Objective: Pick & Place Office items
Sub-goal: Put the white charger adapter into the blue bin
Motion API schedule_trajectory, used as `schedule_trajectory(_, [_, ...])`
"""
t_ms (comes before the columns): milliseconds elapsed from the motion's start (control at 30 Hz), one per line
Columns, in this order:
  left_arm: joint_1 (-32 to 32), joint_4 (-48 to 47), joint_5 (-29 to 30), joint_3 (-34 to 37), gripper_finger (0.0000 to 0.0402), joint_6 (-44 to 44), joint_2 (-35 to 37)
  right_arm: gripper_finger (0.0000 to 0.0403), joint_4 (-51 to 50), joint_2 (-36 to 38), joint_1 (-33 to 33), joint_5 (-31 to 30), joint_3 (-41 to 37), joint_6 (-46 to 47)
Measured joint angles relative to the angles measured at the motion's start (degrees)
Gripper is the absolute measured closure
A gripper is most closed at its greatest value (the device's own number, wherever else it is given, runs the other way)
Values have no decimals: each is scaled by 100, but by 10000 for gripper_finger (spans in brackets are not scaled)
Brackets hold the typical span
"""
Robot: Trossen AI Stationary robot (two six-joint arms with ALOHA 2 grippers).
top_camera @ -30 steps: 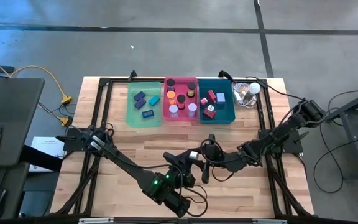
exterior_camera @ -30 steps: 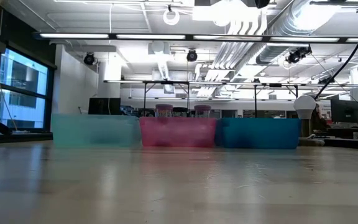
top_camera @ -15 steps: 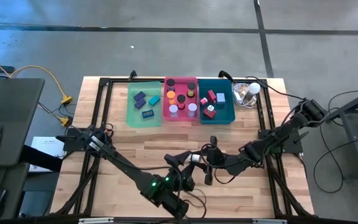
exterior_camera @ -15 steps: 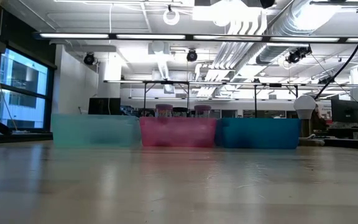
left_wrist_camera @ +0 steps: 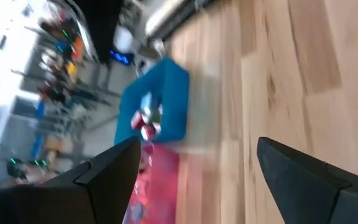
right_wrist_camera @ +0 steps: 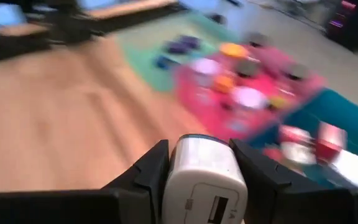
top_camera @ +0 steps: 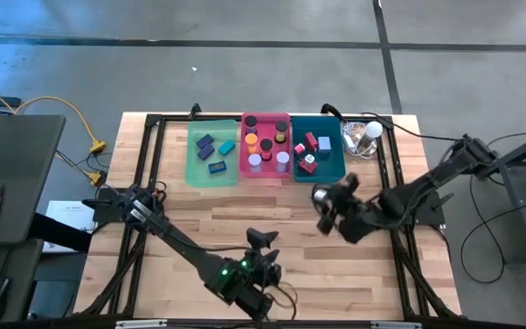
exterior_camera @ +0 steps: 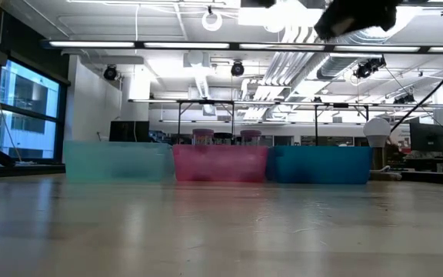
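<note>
Right gripper (top_camera: 321, 203) up off the table, just short of the teal tray (top_camera: 333, 171), front edge side. Fingers (right_wrist_camera: 261, 174) clamped on a white block-shaped item (right_wrist_camera: 205, 177), rounded top, small dark slot on its face. Raised arm shows in low view as a dark blur at the top edge.

Left gripper (top_camera: 261, 239) near the table's front edge, centre, fingers (left_wrist_camera: 114, 171) spread wide, nothing between them, only bare wood and the trays beyond.

Three trays in a row touching along the far edge: green tray (top_camera: 194, 169), pink tray (top_camera: 245, 169), teal on the right. Sorted items already inside:
- green: dark blue blocks (top_camera: 205, 143) plus a teal block (top_camera: 226, 146)
- pink: short cylinders (top_camera: 283, 161), orange, black, purple tops
- teal: red clips (top_camera: 310, 141) and a pale one, bunched toward the pink side

Clear plastic lump (top_camera: 363, 137) with white ball at the far right corner, just beside the teal tray.

Open wood (top_camera: 199, 210) from tray fronts to the front edge, widest on the left half. Black frame rails (top_camera: 144, 164) along left and right table edges.
</note>
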State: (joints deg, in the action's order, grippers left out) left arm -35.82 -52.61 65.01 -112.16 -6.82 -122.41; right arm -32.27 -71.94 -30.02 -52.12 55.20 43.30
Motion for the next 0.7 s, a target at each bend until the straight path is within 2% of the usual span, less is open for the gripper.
schedule_trajectory(167, [221, -1108, -825, 0, 88, -1037, -1, 273, -1780, 326, 786, 69, 0, 1045])
schedule_trajectory(300, [398, -1656, -1431, 0, 87, -1509, 0, 273, -2529, 326, 1682, 323, 0, 1224])
schedule_trajectory(367, [470, -1742, -1668, 0, 87, -1551, 0, 273, -2536, 259, 2172, 514, 1, 1023])
schedule_trajectory(500, [541, -1848, -1747, 0, 87, -1514, 0, 273, -2301, 28, 3152, 1001, 0, 309])
schedule_trajectory(700, [520, -2062, -1929, 0, 87, -1588, 0, 273, -1513, -465, 4329, 1834, 0, -767])
